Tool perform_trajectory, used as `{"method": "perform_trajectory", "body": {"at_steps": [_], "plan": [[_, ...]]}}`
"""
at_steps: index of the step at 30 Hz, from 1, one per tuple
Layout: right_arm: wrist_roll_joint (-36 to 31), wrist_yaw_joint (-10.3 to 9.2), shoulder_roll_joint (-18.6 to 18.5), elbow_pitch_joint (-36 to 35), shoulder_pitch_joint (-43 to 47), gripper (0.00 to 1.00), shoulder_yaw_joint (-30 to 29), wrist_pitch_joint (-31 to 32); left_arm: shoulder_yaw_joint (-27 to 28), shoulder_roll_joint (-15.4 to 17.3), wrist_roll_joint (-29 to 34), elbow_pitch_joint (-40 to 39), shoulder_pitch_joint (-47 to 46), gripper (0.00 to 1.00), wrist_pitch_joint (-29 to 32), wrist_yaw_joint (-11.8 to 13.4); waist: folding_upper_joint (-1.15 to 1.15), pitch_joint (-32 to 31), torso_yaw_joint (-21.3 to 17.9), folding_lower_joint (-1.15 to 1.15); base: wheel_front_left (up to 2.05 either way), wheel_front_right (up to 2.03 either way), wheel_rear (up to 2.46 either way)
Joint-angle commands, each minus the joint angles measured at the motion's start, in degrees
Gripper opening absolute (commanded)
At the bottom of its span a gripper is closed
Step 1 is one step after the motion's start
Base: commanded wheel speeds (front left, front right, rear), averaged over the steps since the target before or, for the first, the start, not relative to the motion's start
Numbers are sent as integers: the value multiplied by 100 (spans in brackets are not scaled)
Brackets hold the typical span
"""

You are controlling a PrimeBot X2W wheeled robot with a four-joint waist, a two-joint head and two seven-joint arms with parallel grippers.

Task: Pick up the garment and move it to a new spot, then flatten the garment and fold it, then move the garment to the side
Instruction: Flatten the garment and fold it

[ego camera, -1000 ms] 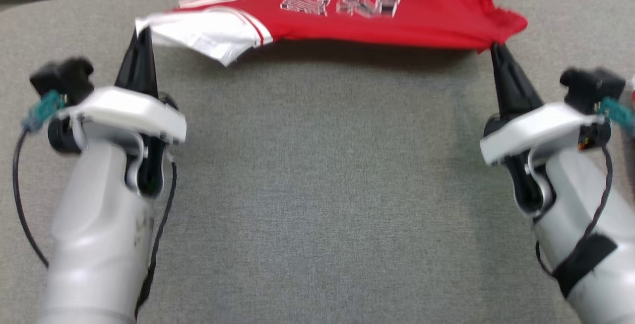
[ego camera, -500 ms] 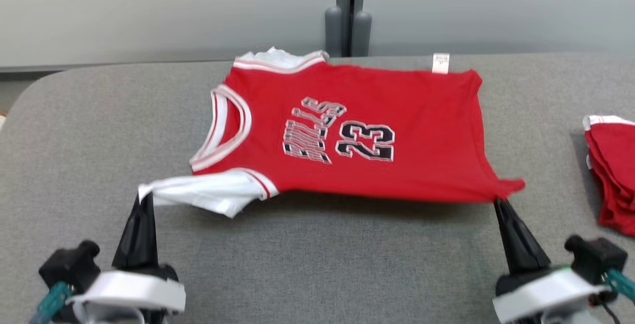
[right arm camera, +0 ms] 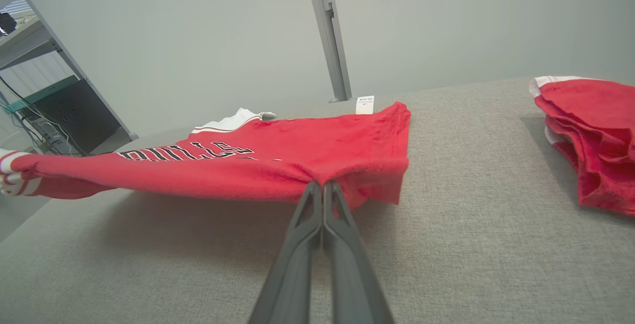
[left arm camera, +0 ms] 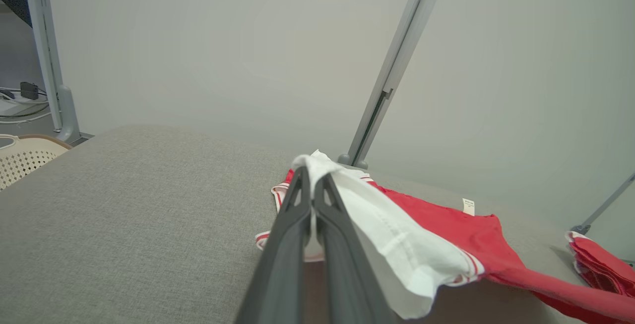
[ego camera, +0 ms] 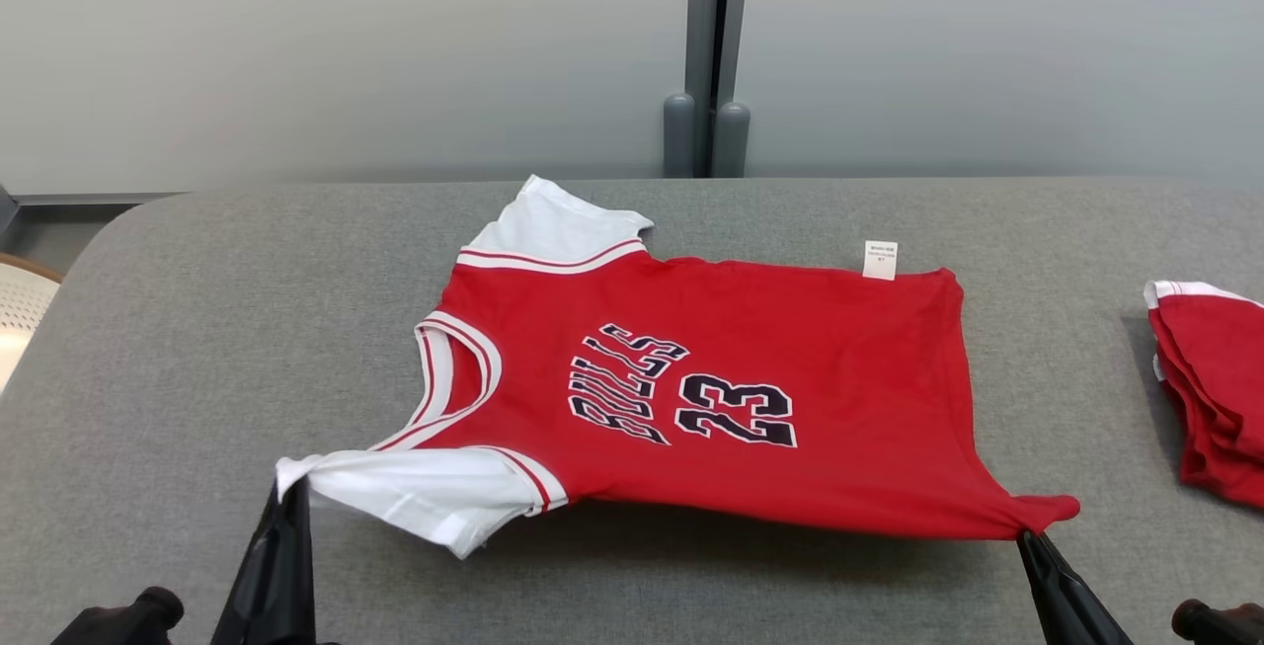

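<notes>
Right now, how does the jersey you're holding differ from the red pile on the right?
The jersey lies spread open, near edge lifted; the red pile sits bunched in layers. The left claw and right claw pinch the jersey; nothing touches the pile. Both are red with white trim.

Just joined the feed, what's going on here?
Both grippers are shut on the near edge of the red jersey: the left gripper pinches the white sleeve, the right gripper the hem corner. That edge hangs raised above the grey table while the far part lies flat. Other red garments lie at the right.
</notes>
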Motion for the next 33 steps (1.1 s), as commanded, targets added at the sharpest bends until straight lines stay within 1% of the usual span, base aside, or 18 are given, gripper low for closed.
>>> {"method": "perform_trajectory", "body": {"at_steps": [1,4,8,12,14,19,25,26,27,28,31,33], "plan": [[-16,-2,6,-66,4,0,-41,40,-5,9,-40,18,2,0,32,-1,-1,39,-37,0,0,0,0],[1,-2,89,-71,-13,0,-78,167,-49,41,-102,168,-183,0,79,-74,-1,111,-75,0,0,0,0],[71,-2,175,120,-206,0,-160,252,-82,129,-204,579,-523,0,204,-200,-1,293,-131,0,0,0,0],[103,-2,245,371,-646,0,-211,290,-28,221,-486,1139,-1090,0,313,-420,-1,659,-219,0,0,0,0],[123,-2,263,594,-867,0,-235,359,-42,271,-606,1488,-1412,0,392,-570,-1,852,-247,0,0,0,0],[187,-2,189,1127,-1588,0,-85,384,-117,407,-706,2289,-2246,0,461,-837,-1,1245,-282,0,0,0,0],[292,-1,105,1678,-2238,0,172,206,-167,519,-760,3141,-3015,0,239,-1031,-1,1535,-287,0,0,0,0],[315,-1,88,1714,-2318,5,239,149,-189,524,-743,3294,-3094,0,208,-1057,-1,1561,-278,0,0,0,0],[341,-1,76,1748,-2406,49,297,100,-200,522,-730,3431,-3160,32,177,-1057,-1,1597,-277,0,0,0,0],[346,-1,61,1782,-2465,100,382,55,-215,499,-781,3564,-3199,100,162,-1077,-1,1619,-288,0,0,0,0],[200,-2,-20,1735,-2537,100,496,-268,-118,454,-827,3734,-3249,100,-208,-1100,-1,1642,-307,0,0,0,0],[-57,-1,-74,1620,-2505,100,504,-541,-85,540,-543,3720,-3189,100,-635,-980,-1,1625,-305,0,0,0,0]]}}
